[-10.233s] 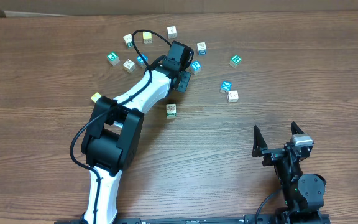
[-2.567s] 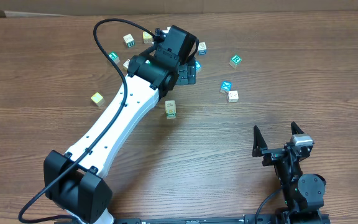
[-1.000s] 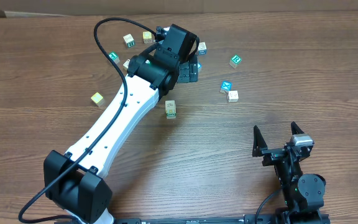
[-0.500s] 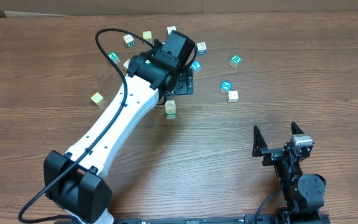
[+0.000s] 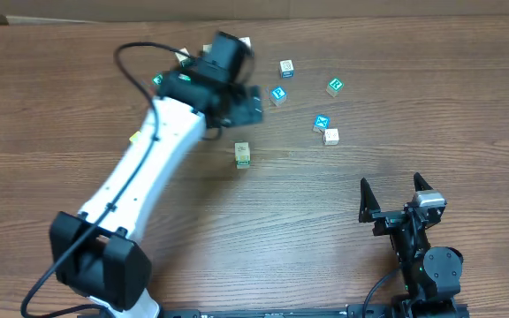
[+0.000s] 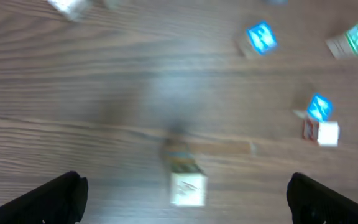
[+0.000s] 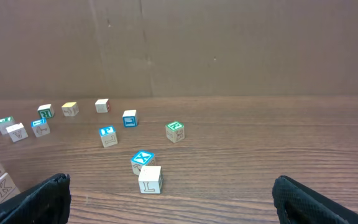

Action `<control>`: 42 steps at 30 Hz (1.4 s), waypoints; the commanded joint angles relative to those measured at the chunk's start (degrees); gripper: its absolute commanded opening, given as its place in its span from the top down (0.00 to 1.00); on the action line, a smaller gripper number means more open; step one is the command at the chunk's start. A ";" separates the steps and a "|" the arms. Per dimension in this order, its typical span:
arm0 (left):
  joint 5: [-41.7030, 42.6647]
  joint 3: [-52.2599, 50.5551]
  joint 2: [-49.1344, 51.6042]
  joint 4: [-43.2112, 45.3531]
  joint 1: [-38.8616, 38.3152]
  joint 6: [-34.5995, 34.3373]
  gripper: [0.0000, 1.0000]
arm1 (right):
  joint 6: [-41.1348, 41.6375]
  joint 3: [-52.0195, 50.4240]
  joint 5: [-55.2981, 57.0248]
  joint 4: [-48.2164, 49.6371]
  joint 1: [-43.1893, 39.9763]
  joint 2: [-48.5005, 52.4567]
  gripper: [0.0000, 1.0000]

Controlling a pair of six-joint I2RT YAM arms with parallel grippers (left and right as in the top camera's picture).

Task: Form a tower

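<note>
One tower stands near the middle of the table, a single cube wide with a pale top. The right wrist view cuts it off at the left edge and shows at least two tiers, one bearing a K, so the exact number of cubes cannot be told. The left gripper, blurred, hangs at the tower's 12 o'clock and apart from it. Its two fingers are spread wide to the lower corners of the left wrist view with nothing gripped, and the tower sits low between them, untouched. The right gripper is at the tower's 4 o'clock, well apart, its two fingers also splayed wide and empty. From above, five loose cubes show plainly to the right of the left arm: a white cube and a blue cube at 1 o'clock from the tower, a green cube at 2 o'clock, and a pair near 3 o'clock, the blue X cube with the white L cube just beside it at its 5 o'clock. More cubes lie at the tower's 11 o'clock, partly hidden by the arm. The right wrist view shows eleven loose cubes in all, none touching the tower
</note>
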 commanded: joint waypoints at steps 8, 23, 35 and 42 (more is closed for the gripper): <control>6.88 0.04 0.68 -3.82 20.06 3.56 0.00 | 0.15 -0.59 0.04 0.33 0.28 0.17 0.00; 1.79 0.00 0.68 -5.70 26.77 3.54 0.00 | -6.51 -0.57 5.18 1.51 0.26 0.17 0.00; 1.79 0.00 0.68 -5.70 26.71 3.54 0.00 | 2.45 3.56 -13.64 2.29 0.28 0.17 0.00; 1.79 0.00 0.68 -5.70 26.73 3.54 0.00 | 3.21 27.69 -13.18 -11.28 0.26 9.55 0.00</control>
